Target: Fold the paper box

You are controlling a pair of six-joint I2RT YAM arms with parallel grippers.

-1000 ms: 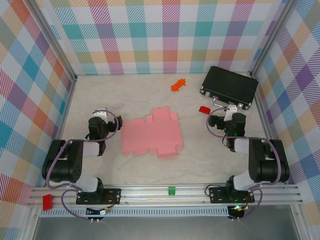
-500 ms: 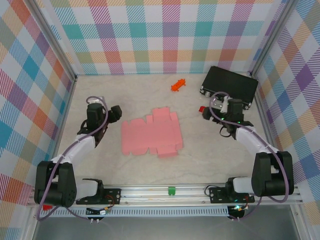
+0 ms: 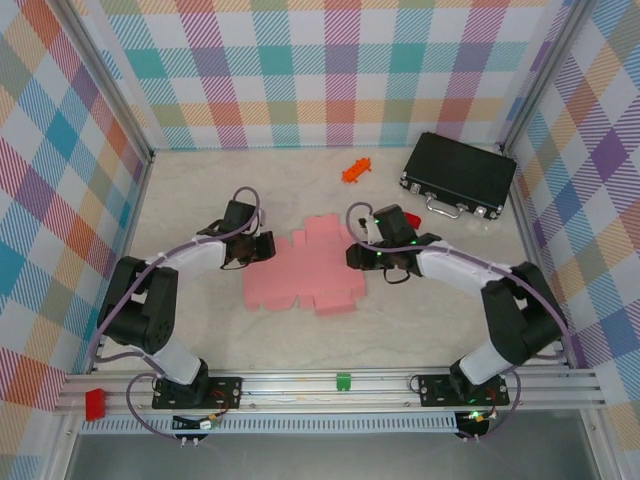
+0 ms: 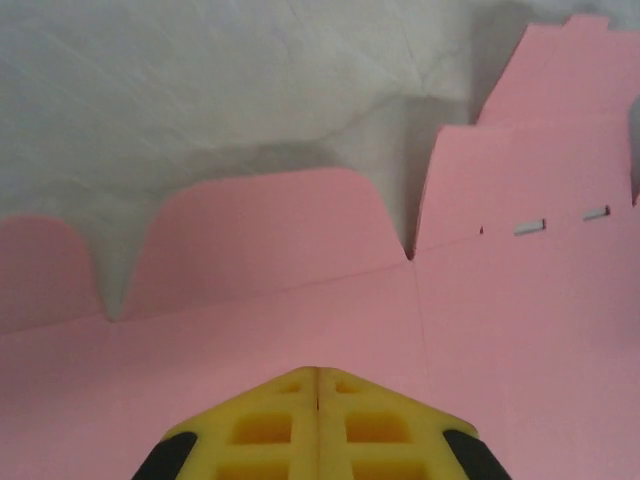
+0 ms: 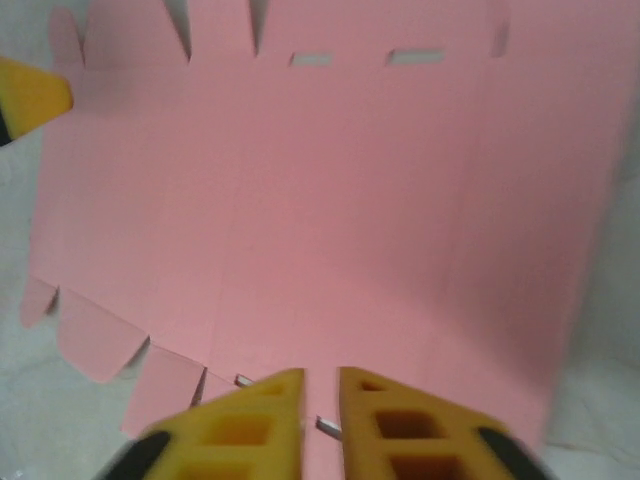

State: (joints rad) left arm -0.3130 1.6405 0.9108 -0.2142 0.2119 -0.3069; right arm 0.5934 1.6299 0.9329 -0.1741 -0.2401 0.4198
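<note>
Paper box [image 3: 303, 265] looks thin, light, floppy; I'd pinch an edge flap. My left jaws clenched, right nearly so.

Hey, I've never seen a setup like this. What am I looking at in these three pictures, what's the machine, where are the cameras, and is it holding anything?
These are two robot arms bolted at the near edge of a table. The wide picture comes from a camera above and behind them. The two close-ups come from cameras on the wrists and show each hand's yellow fingers.

On the table lies the paper box, a flat pink sheet not yet folded. A black case and a small orange object sit farther back.

The left hand is shut at the sheet's left edge. The right hand, at its right edge, is nearly closed. Whether either pinches the sheet is unclear.
</note>
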